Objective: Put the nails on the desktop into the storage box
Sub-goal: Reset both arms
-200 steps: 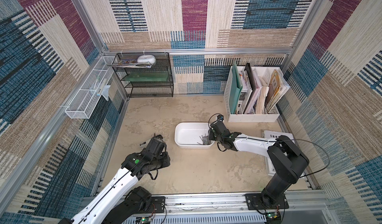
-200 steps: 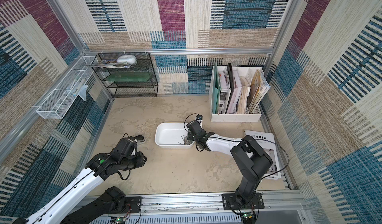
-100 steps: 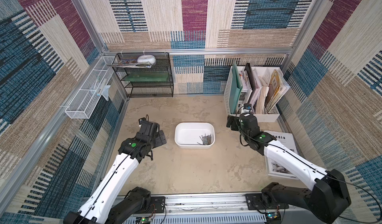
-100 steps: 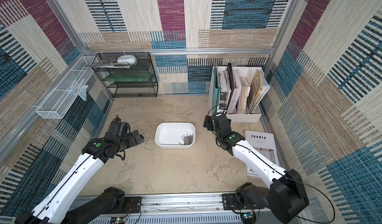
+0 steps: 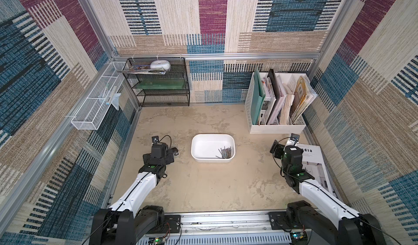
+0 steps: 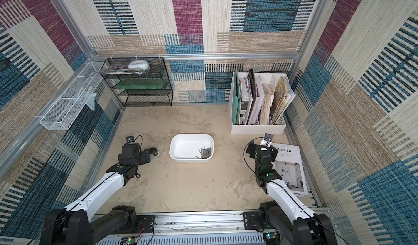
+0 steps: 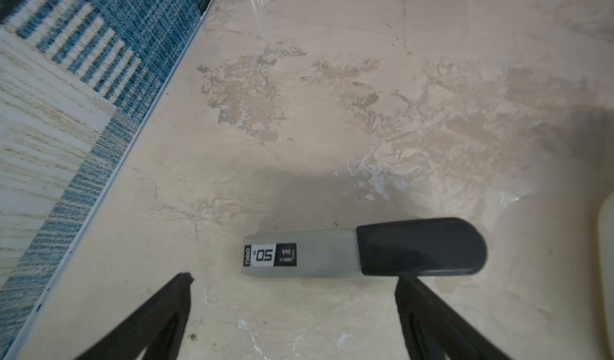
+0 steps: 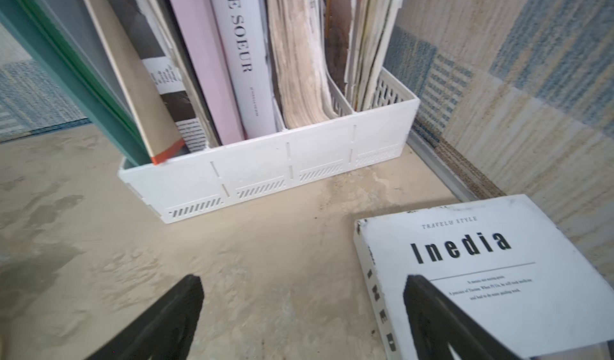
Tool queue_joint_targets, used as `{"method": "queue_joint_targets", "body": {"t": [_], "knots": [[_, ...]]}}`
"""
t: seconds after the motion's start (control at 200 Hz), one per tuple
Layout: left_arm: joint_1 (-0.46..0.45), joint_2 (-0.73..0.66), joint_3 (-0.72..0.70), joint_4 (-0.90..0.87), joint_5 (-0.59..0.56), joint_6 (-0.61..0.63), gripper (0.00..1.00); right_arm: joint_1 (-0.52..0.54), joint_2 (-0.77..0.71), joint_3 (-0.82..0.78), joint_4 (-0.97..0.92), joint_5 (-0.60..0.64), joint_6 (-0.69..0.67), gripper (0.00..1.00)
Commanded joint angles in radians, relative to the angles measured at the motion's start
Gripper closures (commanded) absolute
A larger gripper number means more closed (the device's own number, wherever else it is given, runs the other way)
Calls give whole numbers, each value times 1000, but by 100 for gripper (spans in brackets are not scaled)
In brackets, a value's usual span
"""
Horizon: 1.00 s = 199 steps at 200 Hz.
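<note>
Desktop [image 5: 203, 187] is being shown free of loose nails [image 5: 225, 153]; they are being contained in the box [image 5: 212, 137], so left gripper [image 7: 294, 277] and right gripper [image 8: 302, 280] are being held spread, empty, aside.

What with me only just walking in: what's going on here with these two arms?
The nails lie heaped at one end of the storage box. Nothing is being held: the left gripper stands open by a grey, dark-capped case on the desktop, and the right gripper is open near the file holder and a magazine. No loose nails show.
</note>
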Motion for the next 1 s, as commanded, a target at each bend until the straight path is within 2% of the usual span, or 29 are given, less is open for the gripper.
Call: {"method": "queue_joint_targets", "body": {"t": [0.0, 0.06, 0.185, 0.21, 0.29, 0.421, 0.486, 0.541, 0.591, 0.626, 0.706, 0.891, 0.992], "knots": [[13, 88, -11, 361, 69, 107, 1, -35, 17, -78, 299, 32, -13, 1], [13, 157, -12, 423, 63, 128, 1, -54, 26, -100, 337, -16, -14, 1], [15, 225, -47, 578, 77, 149, 3, -79, 63, -185, 565, -60, -44, 1], [16, 234, -61, 662, 93, 149, 3, -85, 78, -192, 597, -69, -50, 1], [26, 281, -85, 754, 161, 156, 6, -92, 138, -191, 656, -90, -75, 1], [26, 403, -111, 918, 163, 163, 10, -94, 197, -180, 723, -130, -108, 1], [26, 383, -80, 814, 193, 167, 16, -94, 219, -147, 690, -141, -151, 1], [26, 404, -93, 879, 208, 183, 15, -95, 236, -144, 711, -104, -174, 1], [29, 386, -80, 821, 224, 175, 14, -99, 265, -143, 757, -102, -204, 1], [32, 396, -83, 847, 225, 178, 12, -99, 290, -129, 766, -111, -221, 1], [34, 390, -79, 827, 235, 174, 1, -99, 362, -99, 799, -155, -249, 1], [43, 394, -68, 812, 244, 169, 1, -98, 575, -71, 966, -176, -265, 1], [51, 396, -60, 799, 260, 165, 1, -107, 555, -22, 834, -194, -248, 1]]}}
